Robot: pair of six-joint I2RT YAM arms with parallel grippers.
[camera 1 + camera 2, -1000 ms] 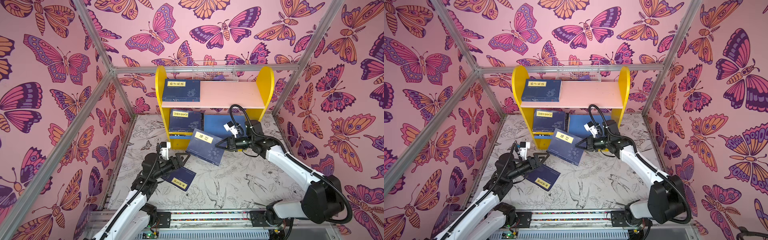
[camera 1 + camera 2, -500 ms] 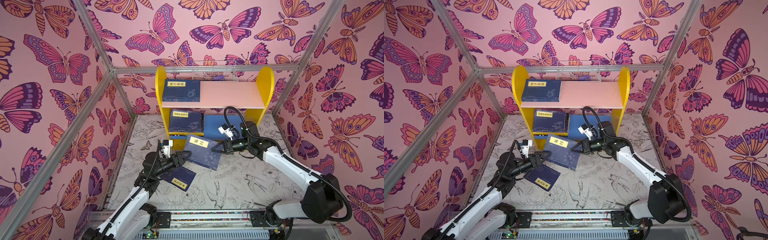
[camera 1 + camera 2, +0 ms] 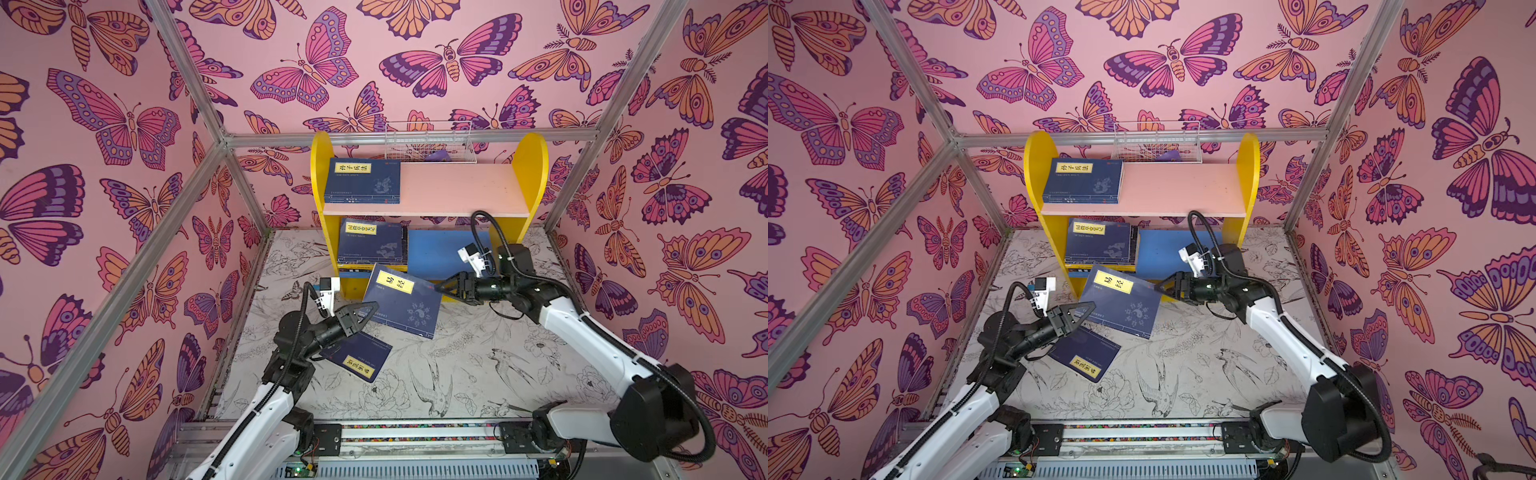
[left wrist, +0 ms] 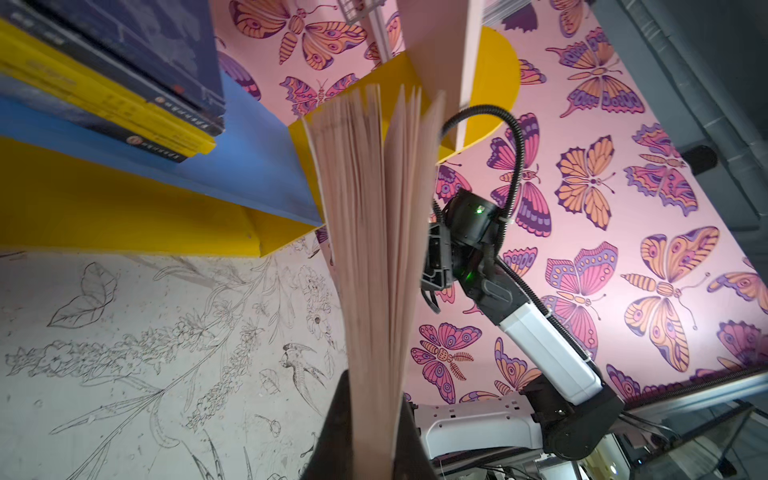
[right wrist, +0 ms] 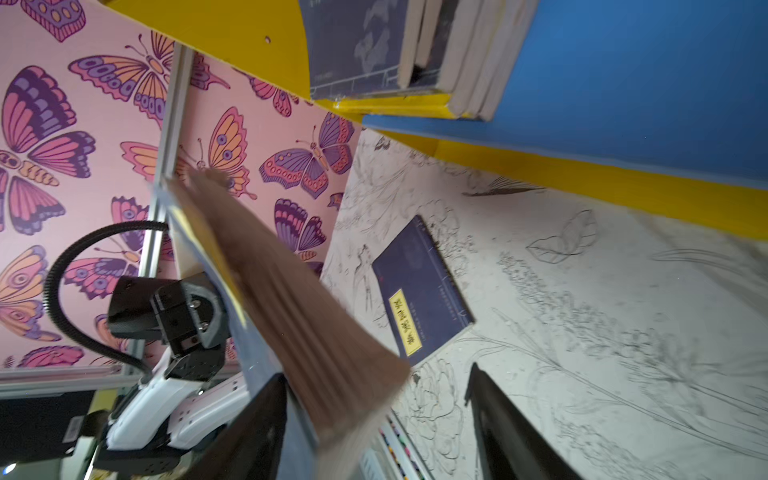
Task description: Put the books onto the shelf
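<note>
- Handover in mid-air: the navy paperback with the yellow title label hangs tilted above the counter, just in front of the lower tier of the small shelf with yellow round-topped side panels.
- The left claw is clenched on the book's near-left edge; in the left wrist view the pages fan out straight from between its jaws, so the grip is on the spine side and the free edge splays.
- The right claw stands at the book's opposite edge with its jaws apart; in the right wrist view the book passes beside one finger, the other finger well clear. Judged from that, it carries nothing.
- Why hold it there? Probably to regrip: an edge pinch lets the left arm swing the book flat into the shelf.
- A second navy paperback with a yellow label lies flat on the counter near the front-left corner, just below the left claw, not yet shelved.
- Already shelved: one navy book at the left end of the pale pink upper board, and a stack of navy and yellow-edged books at the left end of the blue lower board, whose right half is bare.
- A white wire basket sits behind the shelf top.
</note>
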